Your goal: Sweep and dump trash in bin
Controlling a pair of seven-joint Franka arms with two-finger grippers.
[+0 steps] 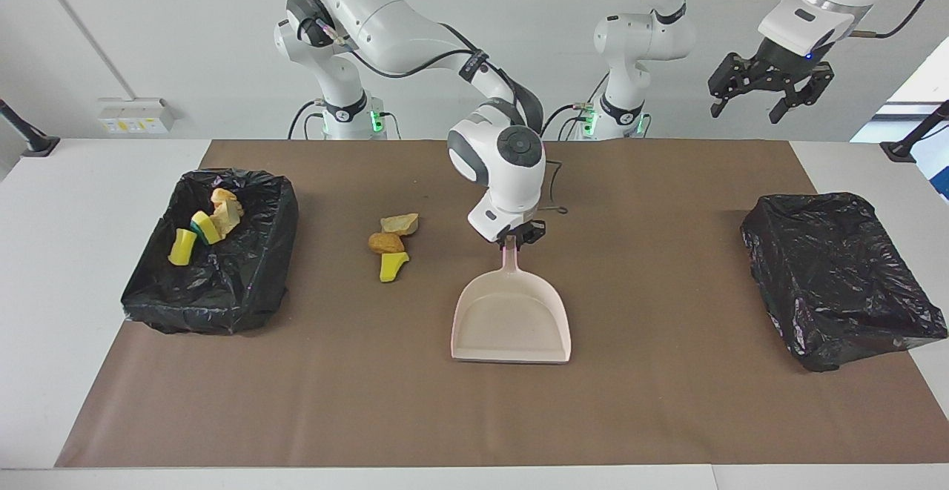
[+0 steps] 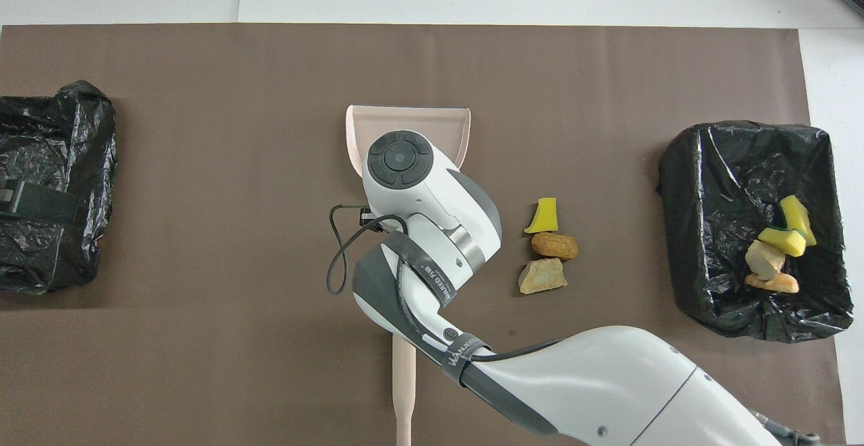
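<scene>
Three small trash bits (image 1: 391, 244) lie on brown worktop mat (image 1: 667, 401), beside pink plastic dustpan (image 1: 511, 319). My right tool (image 1: 513, 236) clenched on its handle. Left tool (image 1: 771, 84) released, waiting high. Risk: pan lip pushes bits away, or handle twists in grip.
</scene>
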